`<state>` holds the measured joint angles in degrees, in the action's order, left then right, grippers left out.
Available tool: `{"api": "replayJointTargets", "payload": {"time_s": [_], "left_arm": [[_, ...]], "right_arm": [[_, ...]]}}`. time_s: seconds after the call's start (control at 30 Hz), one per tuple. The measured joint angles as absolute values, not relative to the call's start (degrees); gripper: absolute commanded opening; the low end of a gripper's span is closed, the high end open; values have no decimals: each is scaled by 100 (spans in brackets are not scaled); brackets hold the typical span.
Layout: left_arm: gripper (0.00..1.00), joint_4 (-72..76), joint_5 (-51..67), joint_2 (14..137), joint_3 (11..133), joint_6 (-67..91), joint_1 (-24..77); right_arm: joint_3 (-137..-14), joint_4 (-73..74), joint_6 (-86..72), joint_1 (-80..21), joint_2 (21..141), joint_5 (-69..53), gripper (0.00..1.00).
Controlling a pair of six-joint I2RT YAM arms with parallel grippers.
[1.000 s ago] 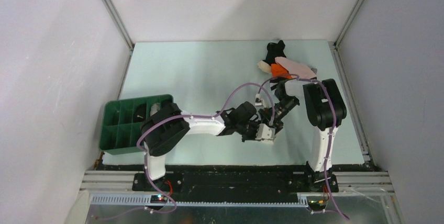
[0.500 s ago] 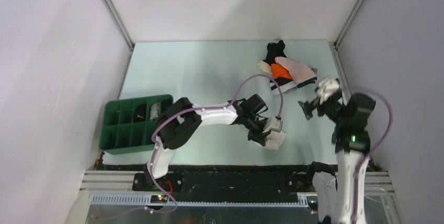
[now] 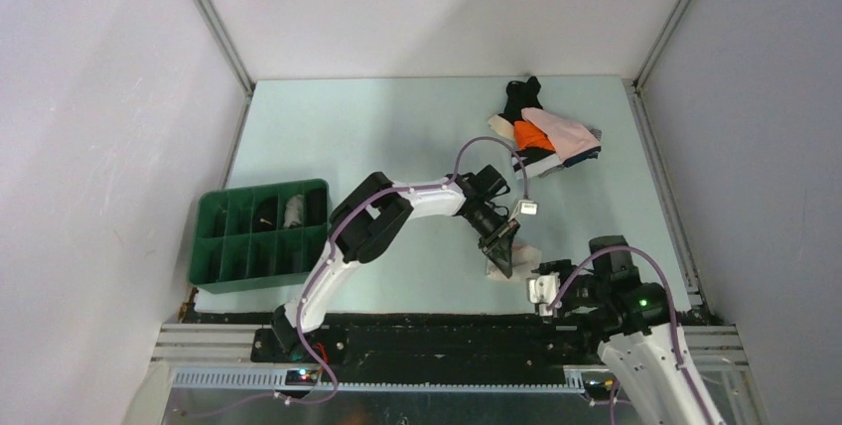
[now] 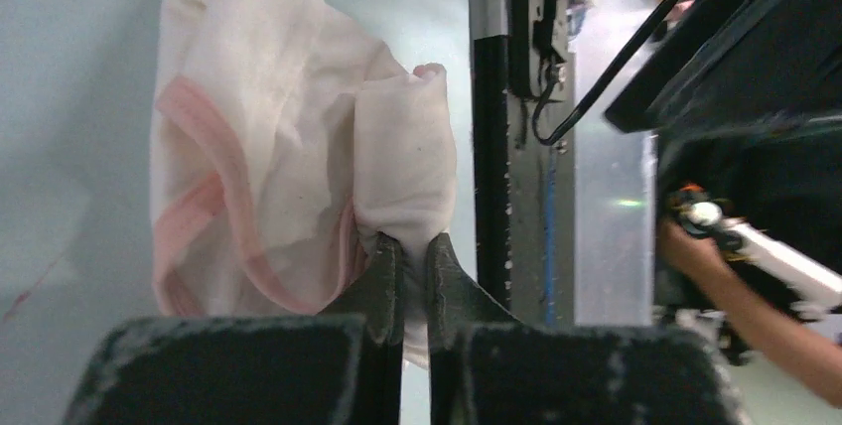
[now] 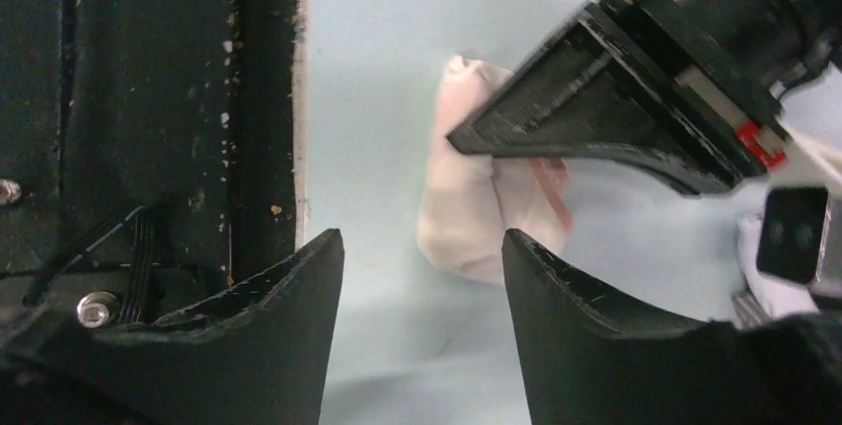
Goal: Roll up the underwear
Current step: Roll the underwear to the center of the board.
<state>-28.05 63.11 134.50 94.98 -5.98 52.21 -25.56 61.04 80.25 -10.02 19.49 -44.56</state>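
Observation:
A pale pink and white underwear point(image 4: 288, 147) lies bunched on the table near the front edge, also in the top view point(image 3: 523, 254) and the right wrist view point(image 5: 477, 207). My left gripper point(image 4: 407, 246) is shut on a fold of it; it shows in the top view point(image 3: 501, 251). My right gripper point(image 5: 422, 246) is open and empty, low by the front edge, just short of the garment; it shows in the top view point(image 3: 544, 284). A pile of underwear point(image 3: 544, 132), black, orange and pink, lies at the back right.
A green divided tray point(image 3: 233, 264) stands at the left with a rolled white piece point(image 3: 294, 211) in a back compartment. The black front rail point(image 5: 149, 127) runs just in front of my right gripper. Grey walls close in the table.
My left arm has barely moved, holding the pale garment near the front edge. My right arm has swung round to the front edge beside it.

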Motion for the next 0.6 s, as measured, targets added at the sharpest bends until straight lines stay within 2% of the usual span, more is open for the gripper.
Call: {"api": "replayJointTargets", "payload": {"time_s": [0.17, 0.3, 0.6], "left_arm": [[4, -2233, 6820, 13732, 9485, 598, 5203], [4, -1739, 7111, 13867, 9393, 1319, 5177], [6, -849, 7461, 14031, 9183, 2429, 5061]], "right_arm": [[-2300, 5227, 7334, -2696, 2519, -3533, 60], [-2062, 4501, 6844, -3474, 3009, -2842, 56], [-1769, 3262, 6250, -3697, 3315, -1798, 56]]}}
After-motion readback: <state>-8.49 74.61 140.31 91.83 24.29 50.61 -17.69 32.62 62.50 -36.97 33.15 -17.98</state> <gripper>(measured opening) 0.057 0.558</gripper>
